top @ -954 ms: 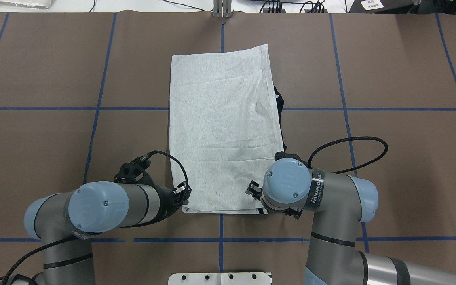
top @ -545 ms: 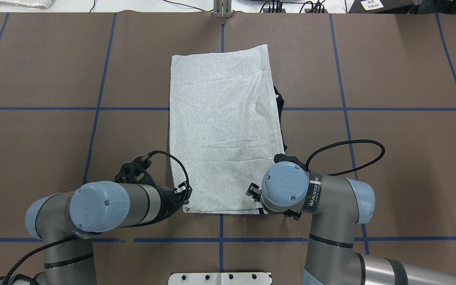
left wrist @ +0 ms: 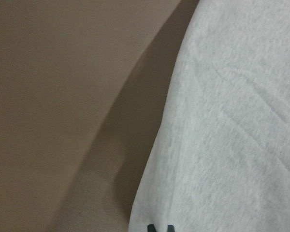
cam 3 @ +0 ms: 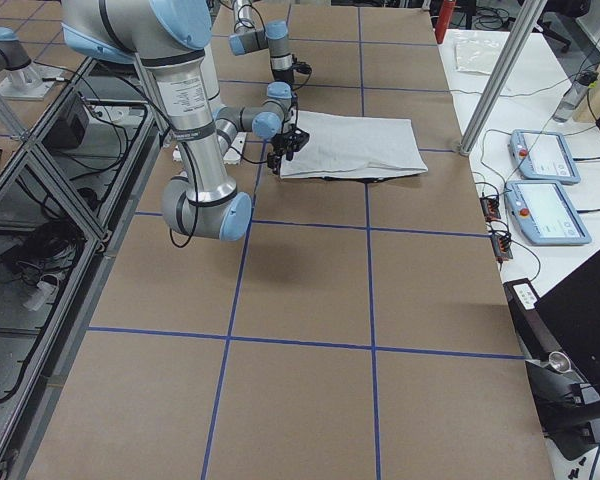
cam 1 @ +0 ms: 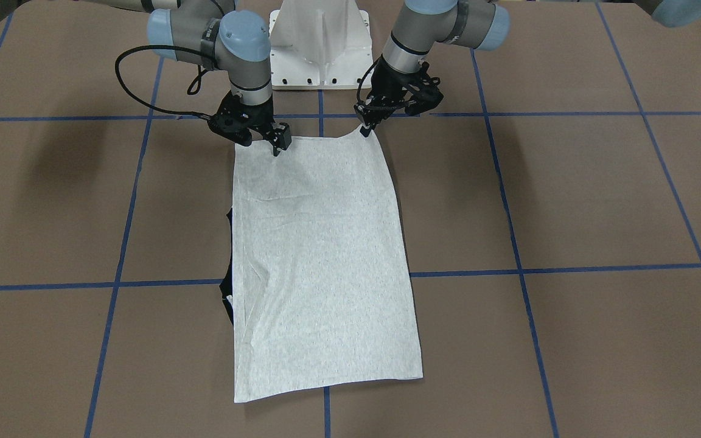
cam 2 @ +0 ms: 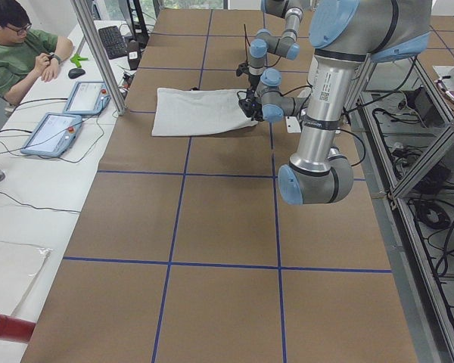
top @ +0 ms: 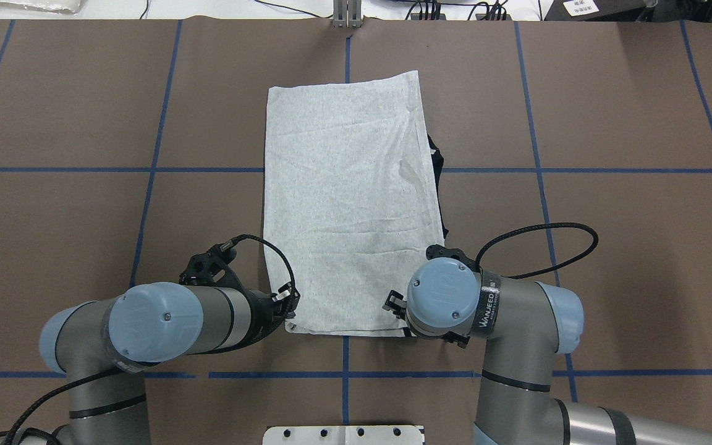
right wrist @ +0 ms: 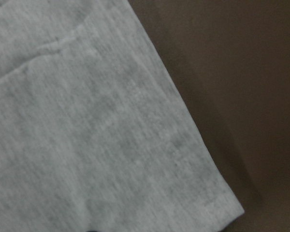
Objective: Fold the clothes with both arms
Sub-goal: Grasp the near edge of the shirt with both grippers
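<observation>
The clothes are one light grey T-shirt (top: 350, 204), folded into a long rectangle with its plain side up (cam 1: 320, 261). Black trim (top: 435, 154) peeks out along the edge on my right. My left gripper (top: 289, 318) is shut on the shirt's near left corner, which sits slightly raised under the gripper (cam 1: 365, 129). At the near right corner my right gripper (top: 396, 309) is open at the hem (cam 1: 276, 148). Both wrist views are filled with grey cloth (left wrist: 232, 121) (right wrist: 87, 121) beside brown table.
The brown table carries a blue tape grid (top: 346, 374). The white pedestal base (cam 1: 320, 42) stands just behind the grippers. A seated person (cam 2: 15, 53) and control tablets (cam 2: 53, 132) (cam 3: 545, 155) are on a side desk beyond the far edge.
The right wrist has shifted slightly towards the robot and to the left. The shirt's near hem has crept a little nearer with it. The left arm is almost still.
</observation>
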Motion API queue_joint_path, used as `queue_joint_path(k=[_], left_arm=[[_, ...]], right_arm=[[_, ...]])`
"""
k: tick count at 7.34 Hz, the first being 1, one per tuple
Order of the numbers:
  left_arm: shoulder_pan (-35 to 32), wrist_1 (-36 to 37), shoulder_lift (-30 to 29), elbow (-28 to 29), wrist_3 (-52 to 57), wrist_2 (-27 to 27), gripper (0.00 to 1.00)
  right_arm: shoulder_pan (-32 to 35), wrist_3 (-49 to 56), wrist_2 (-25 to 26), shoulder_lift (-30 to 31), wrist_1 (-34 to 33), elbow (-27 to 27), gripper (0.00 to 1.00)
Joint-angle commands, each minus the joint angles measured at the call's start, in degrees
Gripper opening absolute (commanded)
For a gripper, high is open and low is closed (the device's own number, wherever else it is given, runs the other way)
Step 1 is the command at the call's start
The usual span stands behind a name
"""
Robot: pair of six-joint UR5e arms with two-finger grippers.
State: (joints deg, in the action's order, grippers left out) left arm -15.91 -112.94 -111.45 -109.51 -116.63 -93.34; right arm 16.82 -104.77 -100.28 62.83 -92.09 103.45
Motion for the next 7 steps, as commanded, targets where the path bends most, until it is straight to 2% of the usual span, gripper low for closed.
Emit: queue_joint_path(k=[1, 3, 4, 5, 7], left_arm=[[0.00, 0.00, 0.00, -0.09, 0.00, 0.00, 0.00], [0.00, 0.00, 0.00, -0.09, 0.00, 0.00, 0.00], [0.00, 0.00, 0.00, 0.00, 0.00, -0.09, 0.00], [0.00, 0.00, 0.00, 0.00, 0.00, -0.09, 0.00], [0.00, 0.00, 0.00, 0.26, 0.00, 0.00, 0.00]], right_arm=[[-0.03, 0.00, 0.00, -0.16, 0.06, 0.08, 0.62], [-0.03, 0.00, -0.09, -0.42, 0.06, 0.17, 0.23], [-0.03, 0.00, -0.09, -0.51, -0.02, 0.17, 0.10], [-0.12, 0.00, -0.09, -0.51, 0.06, 0.26, 0.01], [0.06, 0.18, -0.18, -0.60, -0.02, 0.78, 0.00]])
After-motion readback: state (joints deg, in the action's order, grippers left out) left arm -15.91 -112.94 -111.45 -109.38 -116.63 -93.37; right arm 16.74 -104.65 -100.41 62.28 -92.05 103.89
